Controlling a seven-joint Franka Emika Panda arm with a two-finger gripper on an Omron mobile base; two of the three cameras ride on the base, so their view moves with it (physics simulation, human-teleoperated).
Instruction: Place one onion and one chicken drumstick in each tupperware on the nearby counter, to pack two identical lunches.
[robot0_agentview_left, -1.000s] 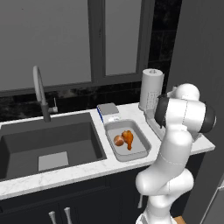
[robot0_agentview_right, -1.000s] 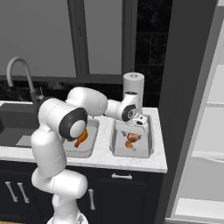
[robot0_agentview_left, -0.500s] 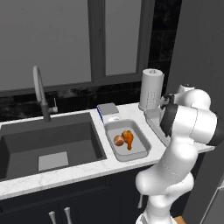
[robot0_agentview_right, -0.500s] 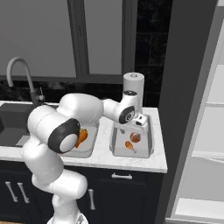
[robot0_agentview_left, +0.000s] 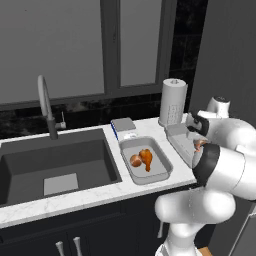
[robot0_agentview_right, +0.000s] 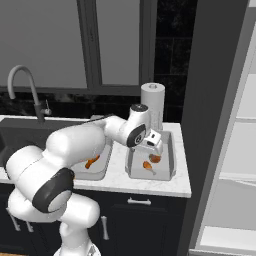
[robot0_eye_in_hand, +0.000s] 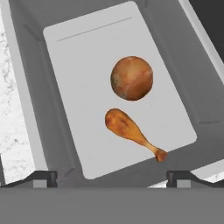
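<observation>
With its two-finger gripper (robot0_eye_in_hand: 112, 177) released and empty above the grey rectangular tupperware (robot0_eye_in_hand: 37, 83) holding a round brown onion (robot0_eye_in_hand: 131, 78) and golden chicken drumstick (robot0_eye_in_hand: 131, 131), lifting straight up looked smartest.

You had the white marbled counter (robot0_agentview_left: 95, 195) carrying two grey tupperware tubs (robot0_agentview_left: 146, 173) (robot0_agentview_right: 168, 160) side by side, a paper-towel roll (robot0_agentview_left: 172, 102) behind them, beside the sink (robot0_agentview_left: 55, 165).
</observation>
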